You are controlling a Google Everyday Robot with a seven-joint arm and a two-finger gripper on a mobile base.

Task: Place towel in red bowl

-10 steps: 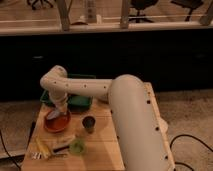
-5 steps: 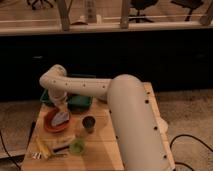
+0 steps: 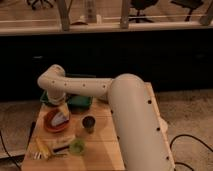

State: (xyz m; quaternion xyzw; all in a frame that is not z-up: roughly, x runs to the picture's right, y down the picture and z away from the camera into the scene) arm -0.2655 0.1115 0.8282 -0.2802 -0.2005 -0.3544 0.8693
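The robot's white arm (image 3: pixel 95 87) is reaching across a wooden table (image 3: pixel 102 142), bending down at its far left end toward the red bowl (image 3: pixel 56 121). The gripper (image 3: pixel 59 107) is hanging just above the bowl; whether it is spread or pinching cannot be told. A pale towel (image 3: pixel 61 118) is lying inside the bowl, bunched, its long axis too unclear to call. A green tray (image 3: pixel 80 101) is sitting behind, a dark cup (image 3: pixel 88 123) just right of the bowl, and a small green cup (image 3: pixel 76 146) nearer the front.
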